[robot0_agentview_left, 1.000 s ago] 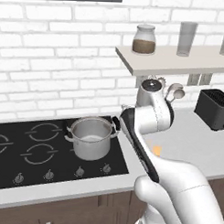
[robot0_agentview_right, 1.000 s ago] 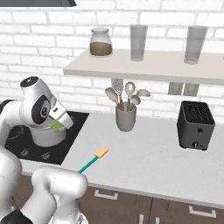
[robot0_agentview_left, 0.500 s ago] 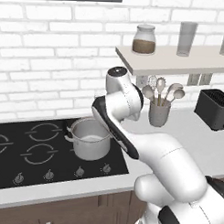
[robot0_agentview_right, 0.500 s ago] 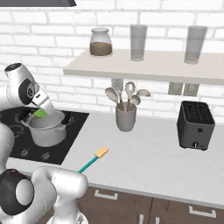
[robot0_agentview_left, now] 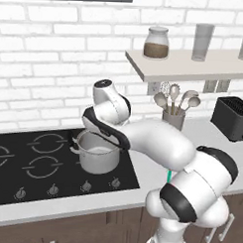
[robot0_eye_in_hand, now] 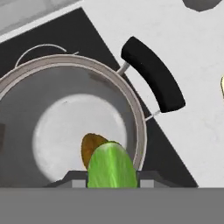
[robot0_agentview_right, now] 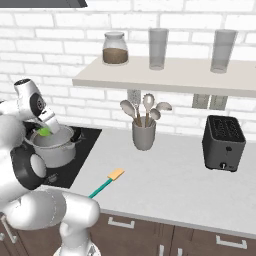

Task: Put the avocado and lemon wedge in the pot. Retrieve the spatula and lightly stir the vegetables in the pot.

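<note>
White brick wall (robot0_agentview_right: 60,60) at the far side, light floating shelf (robot0_agentview_right: 165,80) on it with a brown-filled jar (robot0_agentview_right: 114,48) and two tall glasses. Light grey counter (robot0_agentview_right: 165,185), black cooktop (robot0_agentview_left: 22,164) set in at left, dark wood cabinets (robot0_agentview_right: 145,235) below. Black toaster (robot0_agentview_right: 223,143) at right, grey utensil cup (robot0_agentview_right: 143,134) near the wall.

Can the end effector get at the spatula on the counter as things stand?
Probably not yet: the end effector is shut on the avocado above the pot. The spatula lies unobstructed on the counter.
</note>
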